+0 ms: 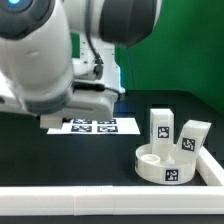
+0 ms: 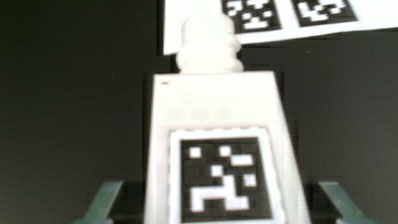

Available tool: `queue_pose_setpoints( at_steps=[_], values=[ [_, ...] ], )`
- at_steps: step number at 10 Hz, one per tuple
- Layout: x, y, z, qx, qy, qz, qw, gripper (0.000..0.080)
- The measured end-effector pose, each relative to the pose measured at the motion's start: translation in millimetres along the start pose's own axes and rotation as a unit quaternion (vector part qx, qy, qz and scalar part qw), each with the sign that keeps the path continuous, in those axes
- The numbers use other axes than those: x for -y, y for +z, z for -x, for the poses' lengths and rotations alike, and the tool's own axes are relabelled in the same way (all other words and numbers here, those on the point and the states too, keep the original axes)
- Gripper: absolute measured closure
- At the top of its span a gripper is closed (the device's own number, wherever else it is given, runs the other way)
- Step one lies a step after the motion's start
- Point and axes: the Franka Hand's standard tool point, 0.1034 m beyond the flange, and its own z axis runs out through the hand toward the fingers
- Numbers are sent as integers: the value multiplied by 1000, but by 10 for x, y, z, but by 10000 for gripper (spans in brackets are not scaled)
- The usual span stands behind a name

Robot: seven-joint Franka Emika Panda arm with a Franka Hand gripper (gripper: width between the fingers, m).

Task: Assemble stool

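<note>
On the black table (image 1: 120, 160) the seat (image 1: 165, 163) waits at the exterior view's right, while the gripper (image 2: 217, 200) pinches a leg (image 2: 217, 130) between its fingers (image 2: 111, 200), long axis pointing away toward the marker board (image 2: 267, 20).

You saw a black surface (image 1: 30, 155) under white parts: the round seat (image 1: 168, 165) and the upright legs (image 1: 160, 125), each with black-and-white square tags. The marker board (image 1: 92, 126) was white with black tag patterns. The leg (image 2: 217, 130) at the wrist was white, tagged alike.
</note>
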Motion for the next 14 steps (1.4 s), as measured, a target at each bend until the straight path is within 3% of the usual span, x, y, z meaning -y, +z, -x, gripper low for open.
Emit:
queue_pose_setpoints(
  at_steps=[1, 4, 7, 11, 14],
  values=[
    [135, -89, 127, 5, 59, -5, 998, 463],
    [110, -101, 27, -18, 37, -3, 999, 463],
    [246, -226, -105, -134, 34, -16, 990, 463],
    [596, -451, 41, -266, 23, -36, 963, 463],
    [669, -488, -41, -362, 16, -51, 931, 463]
  ],
)
